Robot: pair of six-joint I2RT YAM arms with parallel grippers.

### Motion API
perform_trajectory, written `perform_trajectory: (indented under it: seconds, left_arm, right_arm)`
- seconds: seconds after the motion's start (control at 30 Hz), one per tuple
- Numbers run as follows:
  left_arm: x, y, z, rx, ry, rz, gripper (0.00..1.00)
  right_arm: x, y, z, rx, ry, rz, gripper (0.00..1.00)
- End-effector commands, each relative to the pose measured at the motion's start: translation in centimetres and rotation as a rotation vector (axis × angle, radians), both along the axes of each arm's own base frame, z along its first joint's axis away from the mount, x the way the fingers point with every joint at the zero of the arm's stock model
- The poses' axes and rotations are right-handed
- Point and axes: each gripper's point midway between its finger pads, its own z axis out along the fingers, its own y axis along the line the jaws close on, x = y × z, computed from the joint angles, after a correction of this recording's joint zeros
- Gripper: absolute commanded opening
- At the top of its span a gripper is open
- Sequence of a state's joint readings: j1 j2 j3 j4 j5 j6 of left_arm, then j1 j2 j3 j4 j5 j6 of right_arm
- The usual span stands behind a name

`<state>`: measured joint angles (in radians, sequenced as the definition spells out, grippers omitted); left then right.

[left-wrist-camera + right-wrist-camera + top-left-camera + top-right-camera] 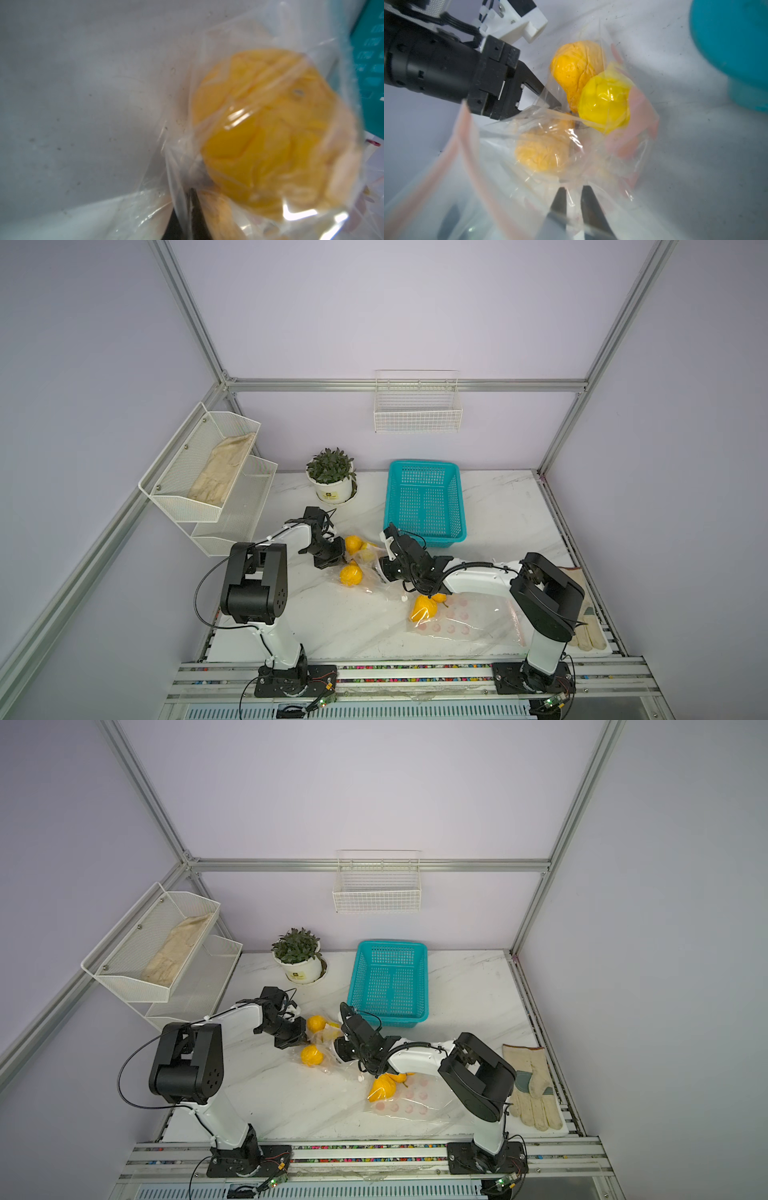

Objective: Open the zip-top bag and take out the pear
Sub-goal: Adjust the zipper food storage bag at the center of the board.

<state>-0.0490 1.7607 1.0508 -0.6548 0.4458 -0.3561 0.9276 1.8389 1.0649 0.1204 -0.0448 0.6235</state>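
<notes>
A clear zip-top bag (pixel 368 572) lies mid-table holding three yellow fruits. The right wrist view shows a speckled orange-yellow pear (pixel 575 68), a bright yellow fruit (pixel 605 104) and a paler orange one (pixel 542 151) through the film. My left gripper (pixel 338 556) (pixel 558 104) is shut on the bag's film at its left side; its dark fingers pinch the plastic (pixel 192 193) beside a yellow-orange fruit (pixel 270 135). My right gripper (pixel 380 568) (pixel 573 191) is at the bag's right side, its jaws a narrow gap apart with film between and over them.
A second clear bag (pixel 469 618) with pink dots and a yellow fruit (pixel 424 608) lies under the right arm. A teal basket (pixel 424 465) stands just behind the grippers, a potted plant (pixel 332 481) at the back. A work glove (pixel 586 614) lies at the right edge.
</notes>
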Motion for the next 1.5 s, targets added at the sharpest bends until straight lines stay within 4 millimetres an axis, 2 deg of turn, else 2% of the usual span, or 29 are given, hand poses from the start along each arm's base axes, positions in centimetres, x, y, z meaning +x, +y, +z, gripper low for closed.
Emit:
perform_trajectory:
  seconds: [0.0,0.13,0.2,0.3,0.43,0.57,0.67,0.7,0.8,0.97,1.1,1.27,1.47]
  left_arm:
    - [-0.1,-2.2,2.3,-0.139,-0.072,-0.033,0.00]
    - [-0.2,-3.7,3.0,-0.255,-0.070,-0.031,0.00]
    - [-0.2,-4.2,3.5,-0.299,-0.073,-0.029,0.00]
    - [0.5,-4.4,5.9,-0.316,-0.141,-0.030,0.00]
    - [1.9,-2.2,10.4,-0.163,-0.303,-0.002,0.00]
    - [2.7,-0.7,14.2,-0.060,-0.419,0.012,0.00]
    - [2.8,0.1,14.3,-0.010,-0.416,0.032,0.00]
    - [2.5,0.6,15.2,0.019,-0.443,0.045,0.00]
    - [2.2,2.3,14.8,0.111,-0.446,0.092,0.00]
    - [1.9,3.5,13.6,0.186,-0.410,0.110,0.00]
    - [1.9,5.0,14.2,0.272,-0.437,0.126,0.00]
    - [0.7,8.6,12.8,0.437,-0.340,0.210,0.00]
    - [-0.7,12.6,11.1,0.527,-0.265,0.312,0.00]
  right_arm:
    - [0.4,0.9,-1.1,-0.010,0.010,0.010,0.13]
    - [-0.8,2.4,-2.1,-0.003,0.053,0.108,0.10]
    - [-1.3,3.3,-2.0,0.030,0.069,0.157,0.10]
    - [-2.3,4.4,-1.5,0.072,0.080,0.228,0.10]
    - [-1.8,3.2,-0.8,0.074,0.028,0.171,0.16]
    - [-1.4,1.8,-2.2,0.016,0.037,0.114,0.19]
    - [-1.4,0.9,-3.9,-0.038,0.074,0.075,0.17]
    - [-1.5,0.6,-4.3,-0.051,0.085,0.066,0.17]
    - [-1.8,0.0,-5.5,-0.087,0.114,0.049,0.16]
    - [-2.1,-1.5,-8.2,-0.219,0.194,0.018,0.15]
    - [-2.0,-3.1,-10.1,-0.357,0.255,-0.039,0.10]
    - [-2.5,-5.0,-12.3,-0.474,0.312,-0.088,0.06]
    - [-3.1,-6.3,-13.1,-0.508,0.349,-0.128,0.05]
